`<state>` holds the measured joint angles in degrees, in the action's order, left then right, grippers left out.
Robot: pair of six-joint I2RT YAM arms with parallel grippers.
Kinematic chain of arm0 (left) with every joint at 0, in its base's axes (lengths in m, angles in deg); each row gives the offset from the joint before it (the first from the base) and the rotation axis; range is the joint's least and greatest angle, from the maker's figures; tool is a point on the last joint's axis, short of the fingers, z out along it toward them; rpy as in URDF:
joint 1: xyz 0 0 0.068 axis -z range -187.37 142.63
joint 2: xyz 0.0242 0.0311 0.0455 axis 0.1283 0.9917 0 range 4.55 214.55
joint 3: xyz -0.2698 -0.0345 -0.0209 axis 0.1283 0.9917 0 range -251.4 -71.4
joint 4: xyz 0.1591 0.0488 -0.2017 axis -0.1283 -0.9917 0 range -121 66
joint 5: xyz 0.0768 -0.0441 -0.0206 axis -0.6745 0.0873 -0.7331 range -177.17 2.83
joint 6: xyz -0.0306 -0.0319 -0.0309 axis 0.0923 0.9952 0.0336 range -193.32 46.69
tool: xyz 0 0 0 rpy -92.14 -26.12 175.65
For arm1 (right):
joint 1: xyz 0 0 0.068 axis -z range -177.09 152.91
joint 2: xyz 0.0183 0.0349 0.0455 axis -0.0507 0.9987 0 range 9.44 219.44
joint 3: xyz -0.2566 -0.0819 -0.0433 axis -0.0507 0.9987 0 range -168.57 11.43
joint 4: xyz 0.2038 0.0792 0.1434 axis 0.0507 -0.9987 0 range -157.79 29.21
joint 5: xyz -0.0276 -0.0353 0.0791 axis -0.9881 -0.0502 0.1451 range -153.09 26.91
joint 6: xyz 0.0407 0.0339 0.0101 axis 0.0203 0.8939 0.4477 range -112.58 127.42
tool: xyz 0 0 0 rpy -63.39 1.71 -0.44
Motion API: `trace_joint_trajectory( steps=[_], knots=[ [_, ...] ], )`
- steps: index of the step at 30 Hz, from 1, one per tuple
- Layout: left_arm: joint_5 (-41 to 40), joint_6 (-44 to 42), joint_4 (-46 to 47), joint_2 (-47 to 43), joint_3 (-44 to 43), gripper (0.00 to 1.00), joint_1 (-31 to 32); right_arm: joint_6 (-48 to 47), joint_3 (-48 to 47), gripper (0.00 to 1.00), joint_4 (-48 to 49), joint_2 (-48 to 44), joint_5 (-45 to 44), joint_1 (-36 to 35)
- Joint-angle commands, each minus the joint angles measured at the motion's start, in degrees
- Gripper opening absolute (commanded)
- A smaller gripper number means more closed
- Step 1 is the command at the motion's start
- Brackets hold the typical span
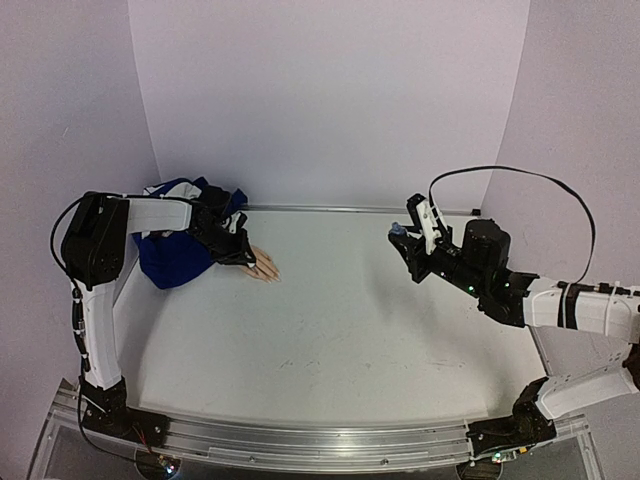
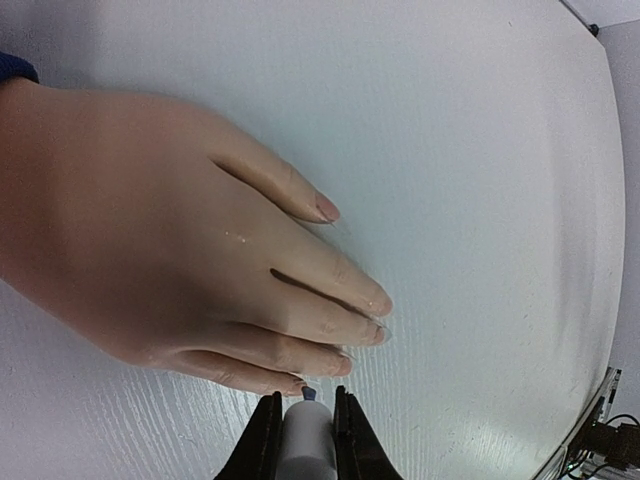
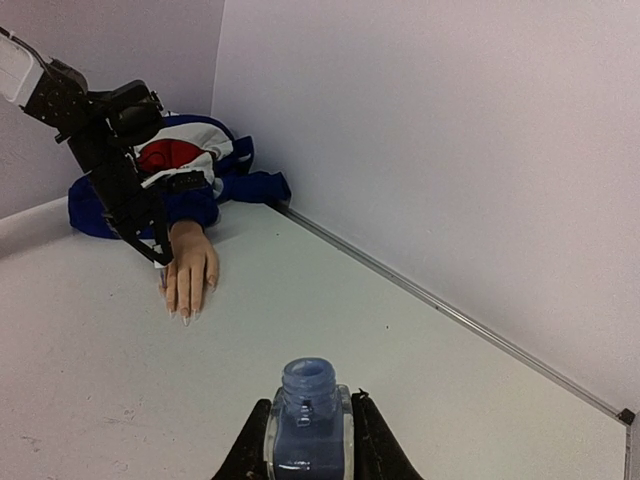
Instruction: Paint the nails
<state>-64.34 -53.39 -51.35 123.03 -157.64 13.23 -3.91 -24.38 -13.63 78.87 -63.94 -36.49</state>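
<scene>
Left end effector (image 2: 306, 396) grips the white brush cap (image 2: 305, 445), bristles (image 2: 309, 393) beside the nails (image 2: 327, 208) of the dummy hand (image 2: 150, 220) at far left of the bench (image 2: 480, 150); nails judged hard, slick, needing light strokes; right end effector (image 3: 307, 412) holds the open bottle (image 3: 306, 440).

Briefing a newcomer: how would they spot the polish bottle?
At the right of the white table, the right pincer grips a small bottle. It is blue with an open neck, unlike the white cap in the left pincer beside the mannequin hand.
</scene>
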Motion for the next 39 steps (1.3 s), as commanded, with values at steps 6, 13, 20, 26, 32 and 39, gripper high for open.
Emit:
trace_joint_trajectory(
  steps=[6,13,20,26,32,39],
  knots=[
    [0.9,-0.4,1.4,0.4,-1.3,0.0,-0.3,0.4,-1.8,0.0,3.9,-0.3,0.4,0.4],
    [0.4,-0.5,1.4,0.4,-0.8,0.0,-0.3,0.4,-1.8,0.0,4.0,-0.3,0.4,0.5],
    [0.1,-0.7,1.4,0.4,-0.7,0.0,-0.3,0.5,-1.9,0.0,4.0,-0.1,0.4,0.5],
    [-0.4,-0.9,1.4,0.6,-0.7,0.0,-0.3,0.5,-1.9,0.0,4.0,0.0,1.9,0.5],
    [-0.4,-0.9,1.4,0.9,-1.0,0.0,-0.3,0.6,-1.9,0.0,4.0,-0.1,2.0,0.6],
    [-1.0,-1.4,1.3,0.7,-0.5,0.0,-0.3,0.6,-1.9,0.0,4.1,-0.1,2.1,0.6]
  ],
)
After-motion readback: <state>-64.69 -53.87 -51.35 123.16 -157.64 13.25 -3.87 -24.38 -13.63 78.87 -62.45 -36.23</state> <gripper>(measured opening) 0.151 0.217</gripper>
